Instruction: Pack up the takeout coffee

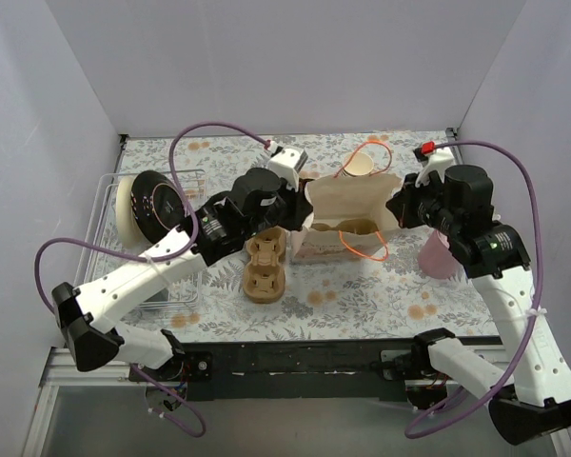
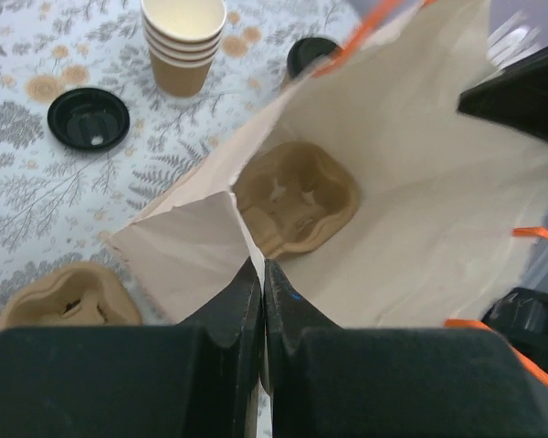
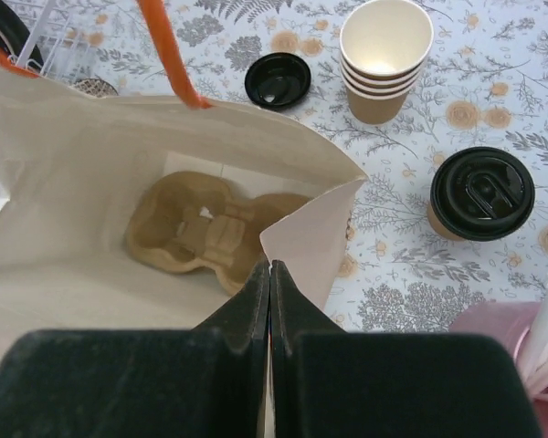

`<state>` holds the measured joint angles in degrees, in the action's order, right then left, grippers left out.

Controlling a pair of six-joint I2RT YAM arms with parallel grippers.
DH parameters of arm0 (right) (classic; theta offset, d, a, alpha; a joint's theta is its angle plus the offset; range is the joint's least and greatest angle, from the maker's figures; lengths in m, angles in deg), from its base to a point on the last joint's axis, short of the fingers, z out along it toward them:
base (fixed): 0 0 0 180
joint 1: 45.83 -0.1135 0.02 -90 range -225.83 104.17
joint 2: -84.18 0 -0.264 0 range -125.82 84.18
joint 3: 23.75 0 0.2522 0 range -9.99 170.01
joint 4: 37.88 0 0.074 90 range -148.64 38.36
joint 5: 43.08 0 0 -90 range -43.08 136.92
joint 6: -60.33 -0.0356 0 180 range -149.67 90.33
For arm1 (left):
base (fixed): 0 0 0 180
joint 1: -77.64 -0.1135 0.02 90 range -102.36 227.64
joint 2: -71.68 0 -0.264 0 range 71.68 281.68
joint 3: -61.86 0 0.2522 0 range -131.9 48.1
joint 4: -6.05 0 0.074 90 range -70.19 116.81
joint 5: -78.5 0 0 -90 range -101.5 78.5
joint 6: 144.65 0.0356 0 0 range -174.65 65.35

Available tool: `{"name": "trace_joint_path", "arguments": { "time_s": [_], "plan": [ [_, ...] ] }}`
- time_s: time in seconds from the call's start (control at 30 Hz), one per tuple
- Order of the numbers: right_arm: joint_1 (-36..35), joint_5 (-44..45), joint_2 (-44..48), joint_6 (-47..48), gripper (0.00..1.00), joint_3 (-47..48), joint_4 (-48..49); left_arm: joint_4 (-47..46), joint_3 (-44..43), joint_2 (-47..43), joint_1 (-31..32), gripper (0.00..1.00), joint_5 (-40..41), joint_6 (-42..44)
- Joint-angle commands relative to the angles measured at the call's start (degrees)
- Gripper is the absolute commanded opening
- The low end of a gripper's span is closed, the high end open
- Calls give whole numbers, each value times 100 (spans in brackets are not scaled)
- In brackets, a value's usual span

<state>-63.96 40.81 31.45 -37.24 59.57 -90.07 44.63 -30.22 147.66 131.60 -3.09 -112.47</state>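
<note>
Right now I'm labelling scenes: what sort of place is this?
Likely a lab cell staged as a café counter: white walls box in a floral-cloth table, left gripper and right gripper pinch a paper bag, with stacked cups and a lidded takeout coffee nearby.

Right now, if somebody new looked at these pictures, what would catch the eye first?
The paper bag in the middle of the table, held open: the left tool and right tool each pinch its rim from opposite sides. A brown cup carrier lies on its bottom, while the lidded coffee cup stands outside it.
</note>
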Motion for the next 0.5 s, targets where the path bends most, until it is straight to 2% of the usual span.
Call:
{"name": "trace_joint_path", "arguments": {
  "time_s": [0.0, 0.03, 0.07, 0.13, 0.2, 0.3, 0.33, 0.37, 0.4, 0.47],
  "plan": [
    [-15, 469, -736, -86, 1, 2007, -957, 881, -2053, 678, 1, 0, 353, 324],
    [-15, 479, -991, -95, 1, 2366, -1303, 1520, -2395, 1185, -34, 0, 390, 298],
    [-15, 462, -1246, -113, 1, 2508, -1646, 1683, -2476, 1312, -51, 0, 190, 106],
    [-15, 435, -1100, -226, 1, 1643, -1502, 1423, -1706, 1183, -52, 0, -266, -114],
    [-15, 496, -661, -367, 1, 1105, -1071, 1202, -1519, 1024, -52, 0, -428, -291],
    [-15, 767, -747, -307, 1, 1646, -1034, 1428, -2351, 1277, -60, 0, 45, -3],
    [-6, 795, -861, -254, 1, 2110, -1200, 1595, -2946, 1409, -69, 0, 56, 60],
    [-15, 752, -949, -210, 1, 2184, -1254, 1788, -3047, 1558, -69, 0, -14, 69],
    [-6, 699, -897, -209, 1, 2098, -1219, 1746, -2935, 1499, -69, 0, -162, -44],
    [-15, 490, -443, -375, 1, 1178, -790, 1194, -1831, 1035, -78, 0, -365, -176]
  ]
}}
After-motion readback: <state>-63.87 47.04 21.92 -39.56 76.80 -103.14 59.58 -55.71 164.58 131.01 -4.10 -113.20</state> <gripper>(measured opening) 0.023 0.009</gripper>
